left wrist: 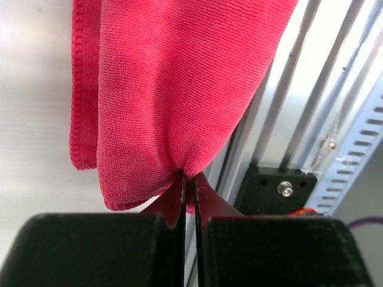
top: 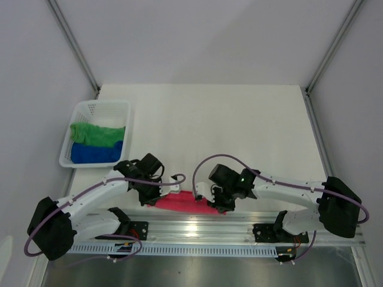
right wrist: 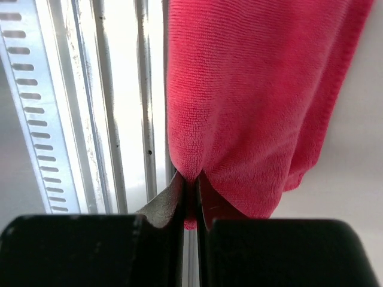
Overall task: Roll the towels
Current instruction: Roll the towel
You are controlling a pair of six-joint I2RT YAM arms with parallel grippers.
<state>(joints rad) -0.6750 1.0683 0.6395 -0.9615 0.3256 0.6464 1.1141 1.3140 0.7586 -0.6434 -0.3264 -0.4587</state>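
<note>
The pink-red towel (top: 182, 202) lies bunched in a long strip along the table's near edge, between both arms. My left gripper (top: 148, 196) is shut on its left end, and the cloth (left wrist: 173, 89) puckers where the jaws pinch it at the tips (left wrist: 190, 177). My right gripper (top: 216, 200) is shut on the right end, with the towel's fabric (right wrist: 251, 95) gathered into the jaws (right wrist: 191, 179). A green towel (top: 97, 133) and a blue towel (top: 96, 152) lie rolled in the white basket (top: 90, 108) at the back left.
An aluminium rail (top: 209, 230) with slotted cable duct runs along the near edge, right under the pink-red towel, seen close in both wrist views (left wrist: 335, 119) (right wrist: 90, 107). White table surface (top: 227, 131) stretches beyond the arms.
</note>
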